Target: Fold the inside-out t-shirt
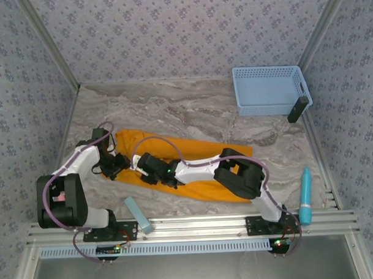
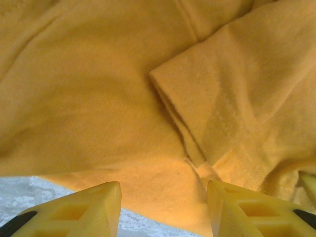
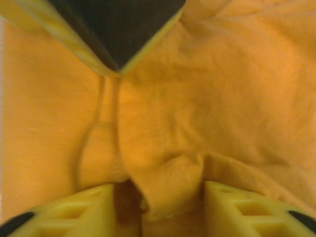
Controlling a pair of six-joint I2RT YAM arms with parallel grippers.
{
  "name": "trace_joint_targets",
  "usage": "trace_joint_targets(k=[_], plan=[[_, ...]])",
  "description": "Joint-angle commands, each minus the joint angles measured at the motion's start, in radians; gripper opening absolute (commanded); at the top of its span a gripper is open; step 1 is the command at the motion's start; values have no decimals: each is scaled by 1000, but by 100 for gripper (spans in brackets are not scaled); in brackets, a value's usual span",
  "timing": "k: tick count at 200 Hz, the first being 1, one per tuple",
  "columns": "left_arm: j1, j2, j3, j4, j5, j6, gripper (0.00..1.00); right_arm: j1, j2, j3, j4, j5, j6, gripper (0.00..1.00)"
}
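inside-out t-shirt point(image 1: 193, 148) lies as a long flattened band across the middle of the table point(image 1: 191, 102), slanting from far-left to near-right, well apart from the light blue basket point(image 1: 271, 106) in the far right corner

left gripper point(image 1: 116, 165) sits at the shirt's left end, jaws spread. Its wrist view looks onto a stitched sleeve hem point(image 2: 217, 123) doubled over the body cloth, bare table just under the fabric edge. Likely placed there to take that sleeve or edge for the next fold

right gripper point(image 1: 152, 170) is just beside it, low on the cloth, jaws also spread, with a raised pleat of fabric point(image 3: 163, 187) standing between them, not pinched yet as far as I can tell. A dark-padded fingertip point(image 3: 116, 29) shows right above, probably the left gripper's, so the 2 work the same end

no lettering, brand or neck label visible, nothing readable; plain orange cloth
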Motion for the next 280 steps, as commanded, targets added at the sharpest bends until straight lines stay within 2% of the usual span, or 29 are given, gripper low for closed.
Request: trace_joint_targets(k=[1,19,45,65,121,188,217,244,262,280], plan=[[5,-2,-19,24,-12,-16,49,3,-1,37,22,137,-28,26],[6,0,-20,35,-38,-18,49,-11,-55,11,19,50,13,14],[6,-13,-9,38,-42,-24,49,-26,-117,-36,21,-56,90,6],[5,-25,1,36,-49,-20,51,-43,-138,-68,38,-82,158,1],[-18,-15,3,71,8,-8,61,-149,-167,-128,86,-219,364,0],[-67,-3,1,175,8,-19,66,-173,-182,-150,112,-293,440,0],[-99,16,11,197,-20,-6,58,-183,-202,-171,146,-325,485,0],[-119,10,13,209,-48,27,26,-195,-212,-172,158,-353,515,0],[-120,-2,22,203,-60,58,17,-200,-222,-201,163,-355,517,0],[-120,-7,45,163,-81,80,2,-203,-234,-209,159,-356,519,0]])
